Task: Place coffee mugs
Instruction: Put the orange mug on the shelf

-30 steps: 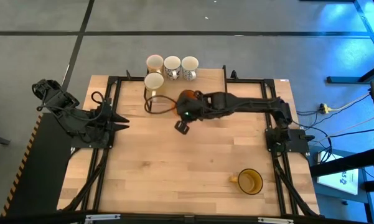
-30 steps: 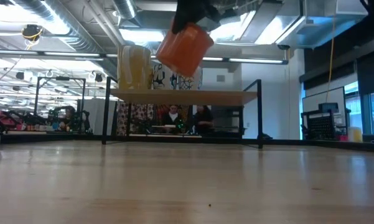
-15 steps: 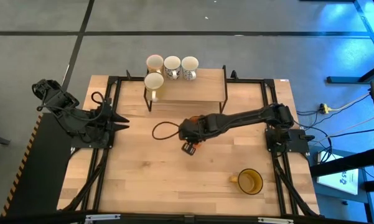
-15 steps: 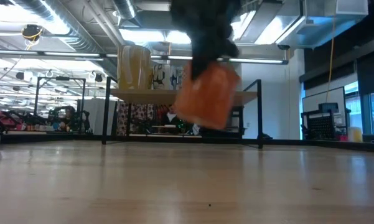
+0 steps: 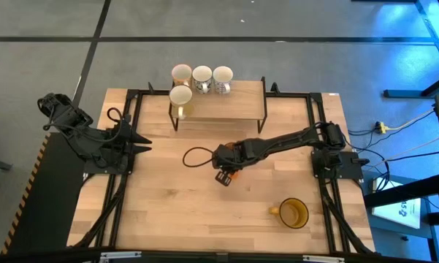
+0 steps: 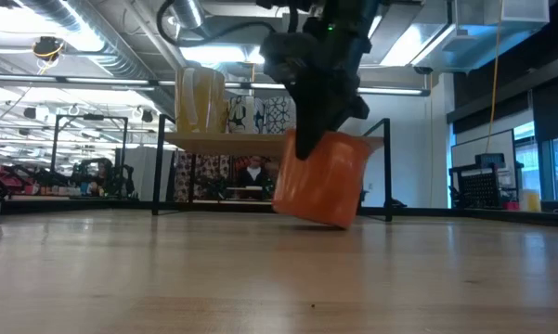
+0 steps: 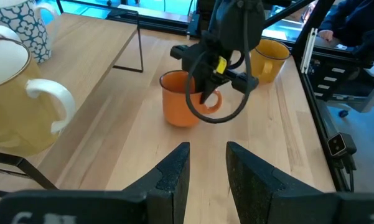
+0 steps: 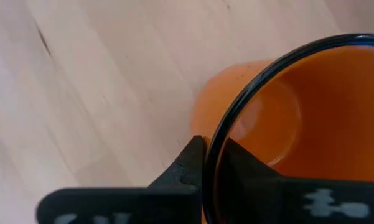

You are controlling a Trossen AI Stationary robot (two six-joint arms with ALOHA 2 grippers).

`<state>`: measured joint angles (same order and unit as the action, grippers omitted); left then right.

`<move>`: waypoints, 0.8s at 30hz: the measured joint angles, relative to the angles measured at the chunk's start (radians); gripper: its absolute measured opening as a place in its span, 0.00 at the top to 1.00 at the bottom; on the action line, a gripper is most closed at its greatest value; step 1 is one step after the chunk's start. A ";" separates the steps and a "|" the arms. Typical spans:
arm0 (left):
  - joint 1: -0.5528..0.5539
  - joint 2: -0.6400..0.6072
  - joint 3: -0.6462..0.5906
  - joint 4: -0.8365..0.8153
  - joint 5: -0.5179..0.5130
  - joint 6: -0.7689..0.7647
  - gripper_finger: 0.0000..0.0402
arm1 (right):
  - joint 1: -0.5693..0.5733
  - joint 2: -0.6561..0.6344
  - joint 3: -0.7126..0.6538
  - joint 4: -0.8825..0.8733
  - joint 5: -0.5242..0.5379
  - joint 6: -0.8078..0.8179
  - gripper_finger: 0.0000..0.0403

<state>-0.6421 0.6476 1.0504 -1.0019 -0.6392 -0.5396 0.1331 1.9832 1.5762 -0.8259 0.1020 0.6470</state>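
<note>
We see right end effector (image 5: 228, 169) pinching rim of orange mug (image 6: 321, 179), tilted, low over mid table (image 5: 175, 204); rim grip keeps base free for set-down. Left end effector (image 7: 206, 163) waits at table's left edge, fingers narrowly apart.

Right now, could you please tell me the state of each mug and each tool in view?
orange mug: tilted, held by its rim just above the table.
right tool: shut on the orange mug's rim.
left tool: open, empty, waiting at the table's left side.
amber mug: upright on the table, apart.
four pale mugs: upright on the raised shelf.
</note>
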 joint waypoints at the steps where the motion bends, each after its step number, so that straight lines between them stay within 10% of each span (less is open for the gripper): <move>1: 0.000 0.000 0.000 0.000 0.000 0.000 0.75 | -0.006 0.000 -0.007 0.006 -0.003 -0.002 0.96; 18: 0.000 0.000 0.000 0.000 0.017 -0.001 0.75 | 0.062 -0.020 0.224 -0.281 -0.029 0.216 0.53; 24: 0.000 0.000 0.000 0.000 0.021 -0.001 0.75 | 0.244 -0.021 0.209 -0.352 0.355 0.369 0.49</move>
<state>-0.6422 0.6476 1.0504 -1.0019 -0.6186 -0.5404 0.3769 1.9625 1.7848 -1.1777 0.4572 1.0155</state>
